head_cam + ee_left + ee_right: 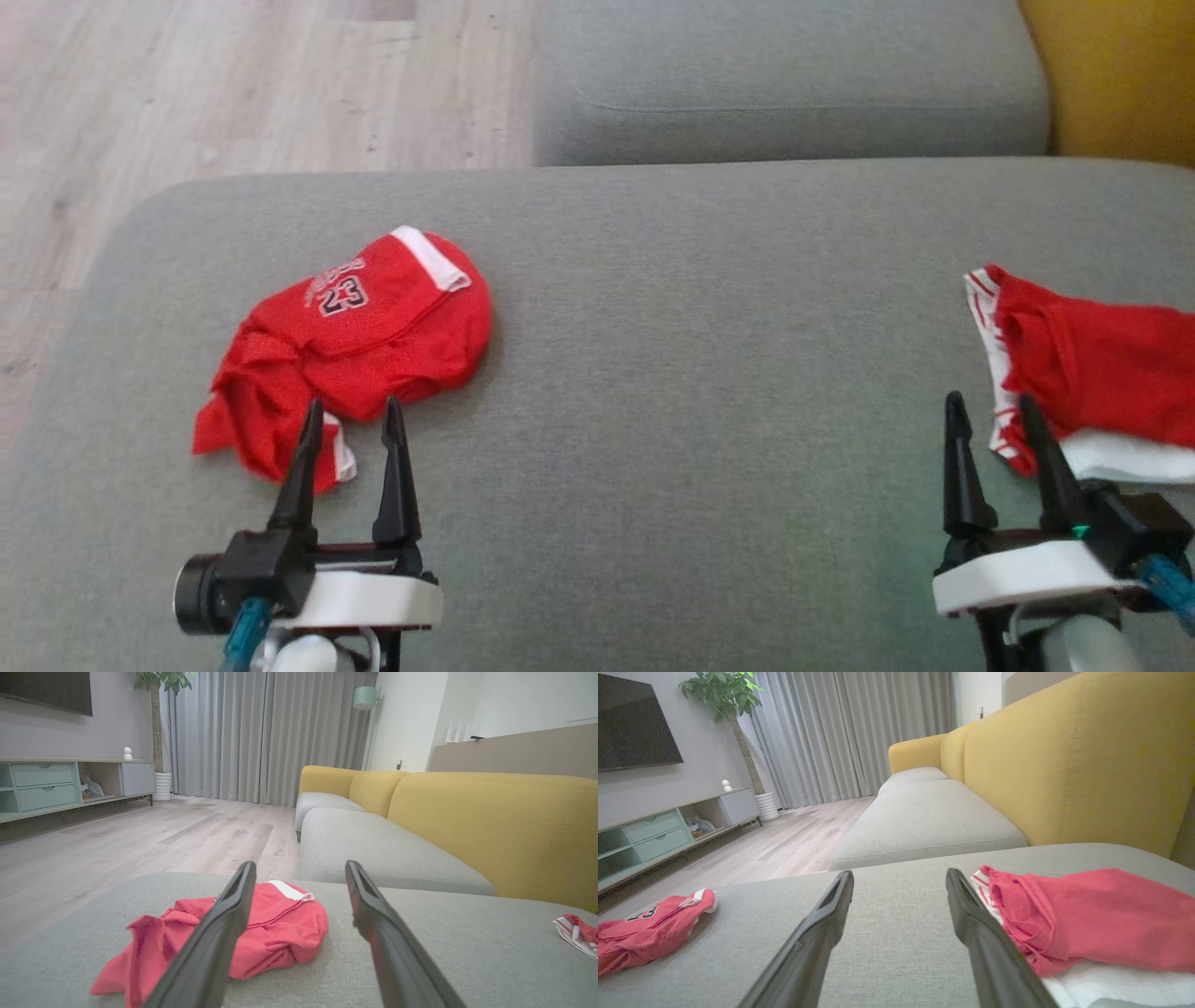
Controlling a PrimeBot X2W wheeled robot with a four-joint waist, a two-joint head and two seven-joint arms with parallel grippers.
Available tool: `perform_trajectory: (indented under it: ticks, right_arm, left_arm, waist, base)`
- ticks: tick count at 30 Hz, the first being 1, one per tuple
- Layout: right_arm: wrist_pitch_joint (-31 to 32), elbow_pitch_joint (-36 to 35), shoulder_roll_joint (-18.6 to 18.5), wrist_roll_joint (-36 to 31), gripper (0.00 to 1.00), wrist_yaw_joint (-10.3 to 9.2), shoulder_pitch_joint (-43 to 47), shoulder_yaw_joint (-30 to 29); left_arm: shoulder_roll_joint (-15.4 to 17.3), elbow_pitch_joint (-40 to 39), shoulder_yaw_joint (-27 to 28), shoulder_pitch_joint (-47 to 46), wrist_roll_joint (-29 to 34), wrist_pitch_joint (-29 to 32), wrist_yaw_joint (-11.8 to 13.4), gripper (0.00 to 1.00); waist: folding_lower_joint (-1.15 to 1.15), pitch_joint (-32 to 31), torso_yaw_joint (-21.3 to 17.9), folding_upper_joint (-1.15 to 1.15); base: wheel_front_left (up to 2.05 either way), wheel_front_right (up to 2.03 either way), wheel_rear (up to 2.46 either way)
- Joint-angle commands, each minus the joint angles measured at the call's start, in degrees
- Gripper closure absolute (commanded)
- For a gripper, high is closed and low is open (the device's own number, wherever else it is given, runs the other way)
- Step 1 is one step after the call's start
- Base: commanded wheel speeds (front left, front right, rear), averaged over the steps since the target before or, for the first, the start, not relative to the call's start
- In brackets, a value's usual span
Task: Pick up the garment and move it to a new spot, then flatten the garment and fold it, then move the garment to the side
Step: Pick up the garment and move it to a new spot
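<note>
**Jersey crumpled on the grey cushion, both pincers apart**

Jersey [364,336], red with white trim and the number 23 on top, lies in a crumpled heap on the left part of the wide grey seat cushion [700,420]. One ragged corner trails off toward the cushion's left edge.

My left pincer [353,406] sits just at the near side of the heap, its two dark fingers spread apart and holding nothing. From the head camera its left fingertip overlaps the near hem of the cloth; I cannot tell whether it touches.

My right pincer [991,401] is well apart from it, over at the cushion's right side, fingers likewise spread and empty. Just beside its right finger lies a second red garment [1092,373] with red-and-white striped trim, resting on a piece of white cloth [1120,462].

Beyond the cushion stands another grey seat [794,75] with a yellow backrest [1120,75] to its right, and pale wood floor [233,84] to the left.
</note>
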Motion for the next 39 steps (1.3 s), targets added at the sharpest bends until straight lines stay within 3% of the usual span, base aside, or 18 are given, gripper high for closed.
perform_trajectory:
  ticks: [1, 13, 21, 29, 33, 39]
  right_arm:
    - [-0.62, -1.76, -0.4, 0.52, 0.0, -0.05, -1.37, 1.66]
    - [-0.62, -1.17, -0.4, 2.83, 0.0, -0.05, -0.39, 5.75]
    - [-0.62, -1.04, -0.4, 3.57, 0.0, -0.05, -0.16, 7.45]
    - [-0.62, -1.13, -0.4, 4.12, 0.0, -0.05, -0.62, 8.01]
    - [-0.62, -1.16, -0.4, 3.93, 0.0, -0.05, -1.79, 7.73]
    - [-0.62, -1.93, -0.4, 3.53, 0.0, -0.05, -5.41, 7.93]
  left_arm:
    - [0.1, -1.89, 2.13, -2.54, -0.28, -0.29, 0.17, 0.0]
    - [0.1, -1.67, 3.31, -1.54, 0.38, -0.29, -0.15, 0.0]
    - [0.1, -1.82, 4.15, -1.15, 0.59, -0.29, -0.69, 0.0]
    - [0.1, -1.25, 4.96, -2.47, -0.73, -0.29, -1.55, 0.0]
    - [1.15, 2.22, 3.61, -7.54, 1.03, -0.26, -4.28, 0.0]
    - [6.06, 10.1, 1.27, -23.04, 1.74, 9.96, -8.29, 0.0]
  waist:
    - [0.0, -0.29, 1.28, 0.0]
    - [0.0, -1.48, 8.78, 0.0]
    - [0.0, -1.61, 10.7, 0.0]
    - [0.0, -0.46, 9.81, 0.0]
    - [0.0, 2.16, 8.16, 0.0]
    - [0.0, 9.71, 4.17, 0.0]
  base:
    - [0.0, 0.0, 0.0]
    - [0.0, 0.0, 0.0]
    - [0.0, 0.0, 0.0]
    - [0.0, 0.0, 0.0]
    - [0.0, 0.0, 0.0]
    - [0.0, 0.0, 0.0]
